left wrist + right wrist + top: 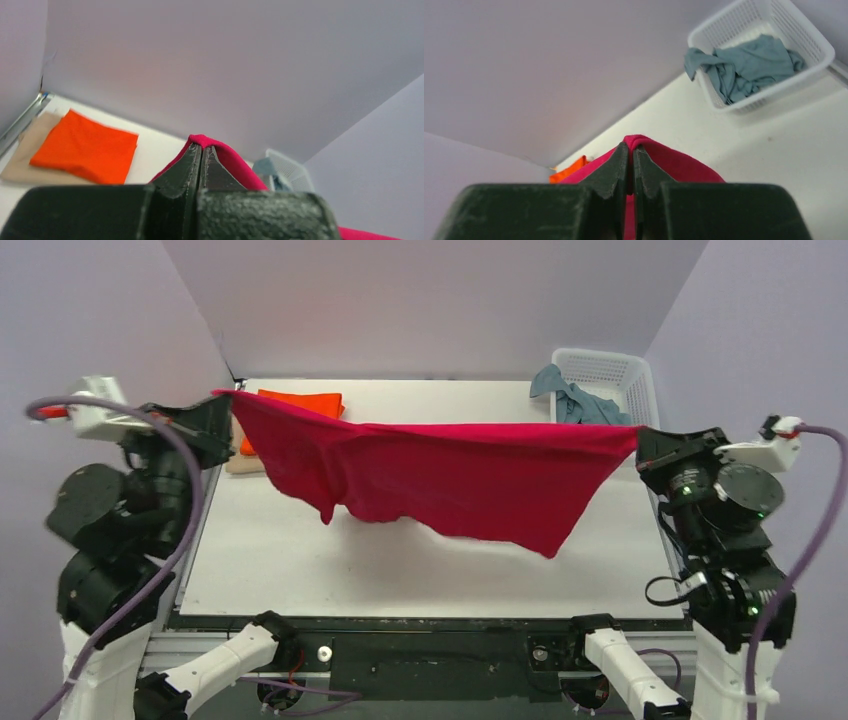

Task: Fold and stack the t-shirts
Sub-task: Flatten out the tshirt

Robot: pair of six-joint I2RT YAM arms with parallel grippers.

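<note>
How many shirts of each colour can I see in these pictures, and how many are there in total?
Red shirt: 1
Orange shirt: 1
Beige shirt: 1
Grey-blue shirt: 1
Total: 4 shirts

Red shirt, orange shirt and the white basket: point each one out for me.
red shirt point(470, 480), top external view, middle of the hanging cloth.
orange shirt point(87, 145), left wrist view, centre of its folded top.
basket point(786, 86), right wrist view, its near lattice wall.
</note>
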